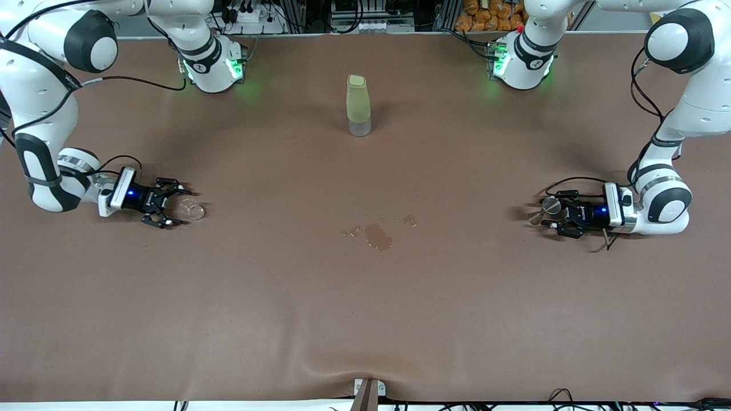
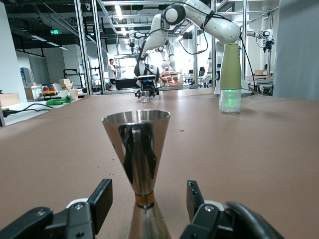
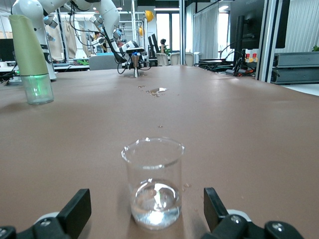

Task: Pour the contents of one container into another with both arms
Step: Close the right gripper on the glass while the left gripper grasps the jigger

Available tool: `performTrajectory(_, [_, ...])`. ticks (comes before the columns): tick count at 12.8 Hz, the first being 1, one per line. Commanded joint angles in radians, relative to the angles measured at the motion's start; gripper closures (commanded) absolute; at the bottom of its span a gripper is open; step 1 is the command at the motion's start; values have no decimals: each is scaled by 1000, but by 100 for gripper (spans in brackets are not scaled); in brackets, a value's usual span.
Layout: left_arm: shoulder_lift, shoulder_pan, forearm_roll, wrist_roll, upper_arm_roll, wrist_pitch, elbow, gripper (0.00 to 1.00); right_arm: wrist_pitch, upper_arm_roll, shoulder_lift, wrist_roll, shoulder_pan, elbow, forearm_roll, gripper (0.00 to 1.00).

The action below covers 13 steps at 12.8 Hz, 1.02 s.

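A brown desk (image 1: 365, 297) is seen, with one arm low at each end. The left gripper (image 1: 553, 217) is held just above the desk surface at the left arm's end. A steel jigger (image 2: 137, 149), shaped like an hourglass, stands upright on the desk between its jaws. In the left wrist view a gap is seen on each side of the jigger's narrow waist, so the jaws are partly open and the jigger is not yet gripped.

The right gripper (image 1: 165, 204) is placed low at the right arm's end of the desk. A small clear glass beaker (image 3: 153, 181) stands upright between its jaws, with a little clear liquid at the bottom. The jaws are spread wide and are well apart from the glass on both sides, so nothing is held.

A tall bottle (image 1: 358, 106) with a pale green upper part and a clear base stands upright near the middle of the desk, farther from the front camera than both grippers. A small wet spill (image 1: 378, 235) is seen on the desk, nearer to the front camera than the bottle, between the two grippers.
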Motion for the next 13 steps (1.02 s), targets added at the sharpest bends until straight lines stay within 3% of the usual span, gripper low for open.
performTrajectory(1, [16,-3,-21,25,4,3,10,37,-18,2,34,-376,3,-13,47,0])
performTrajectory(13, [23,-3,-20,34,4,8,8,64,-10,62,66,-407,18,-17,119,0])
